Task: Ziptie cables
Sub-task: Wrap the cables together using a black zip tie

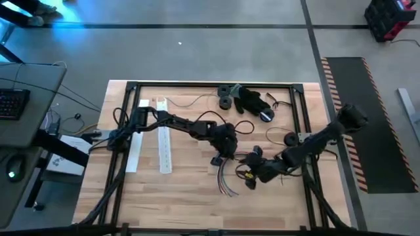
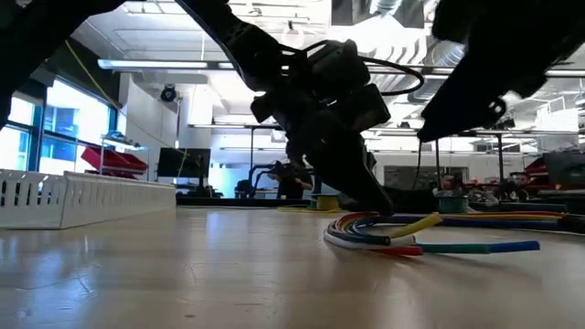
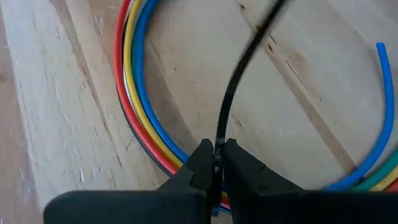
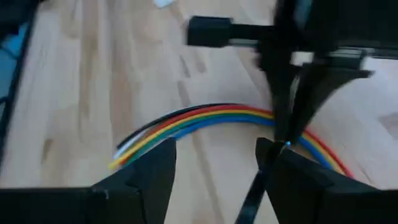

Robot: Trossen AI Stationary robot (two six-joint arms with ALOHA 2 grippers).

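Note:
The cables, a bundle of red, yellow, blue, green and black wires, lie curved on the wooden table, also shown in the low view and the right wrist view. My left gripper stands over the bundle near the table's middle, shut on a thin black ziptie. My right gripper is open just right of it, low over the cables. The ziptie's free length runs close past one of its fingers; whether it touches, I cannot tell. My left gripper pinches the black ziptie between its two fingertips, coming down from above at a slant. The strap leaves the fingers and runs on across the table over the curve of the cables, toward my right gripper. Which end of the strap it has does not show.
Two long white perforated strips lie on the table's left half. A black lumpy heap with round black parts sits at the far edge. A black frame borders the table. Bare wood lies near the front left.

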